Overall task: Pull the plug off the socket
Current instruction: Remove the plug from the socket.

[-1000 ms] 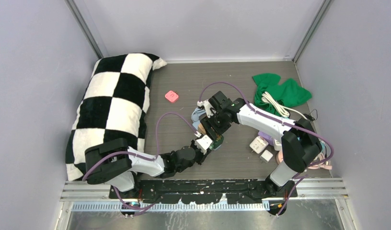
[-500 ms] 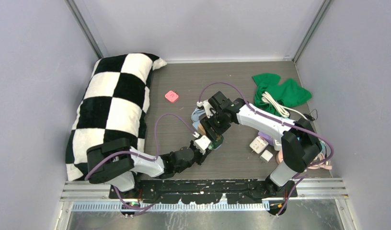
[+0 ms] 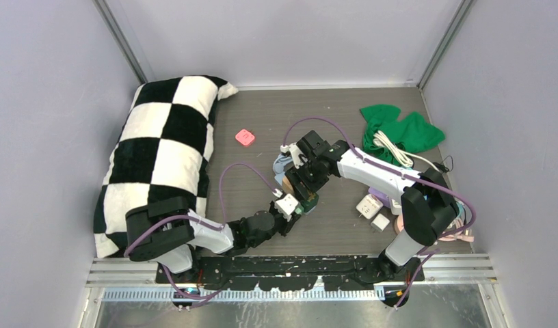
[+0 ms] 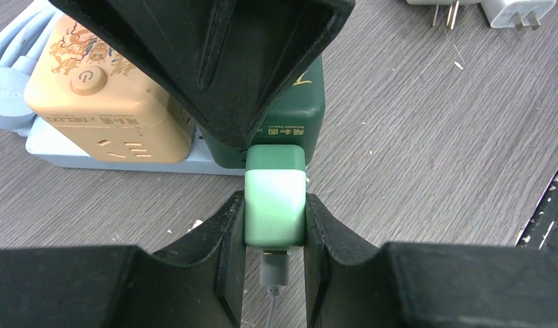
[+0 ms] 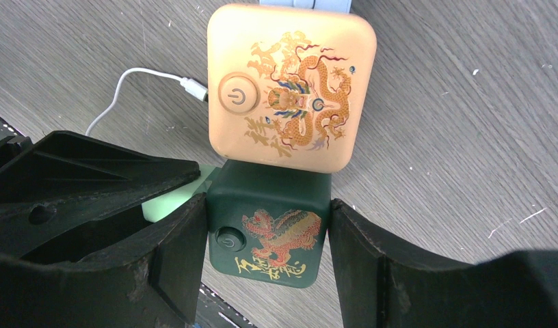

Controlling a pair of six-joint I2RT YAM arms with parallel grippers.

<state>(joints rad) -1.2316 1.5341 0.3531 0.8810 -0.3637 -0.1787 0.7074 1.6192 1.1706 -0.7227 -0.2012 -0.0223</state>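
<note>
Meeting near the middle of the counter, a little toward its near edge, the left gripper (image 3: pixel 295 205) and right gripper (image 3: pixel 305 183) crowd together, and from above they largely hide what they hold. A pillow (image 3: pixel 163 150) lies along the left edge, and a cloth (image 3: pixel 399 130) lies toward the far right corner.

From the left wrist, the plug (image 4: pixel 275 205) is a pale green block clamped between the left fingers (image 4: pixel 228 246), the jaws closed to its width on its two long sides. Its long axis runs straight away from the gripper. The front end meets the side of the dark green socket (image 4: pixel 293 116), and the cable end points back toward the camera. An orange cube (image 4: pixel 105 116) touches the socket's left side.

From the right wrist, the right jaws press on two opposite sides of the socket, whose button and dragon print face up. The plug shows as a pale sliver at the socket's left, and the cube abuts its far side.
</note>
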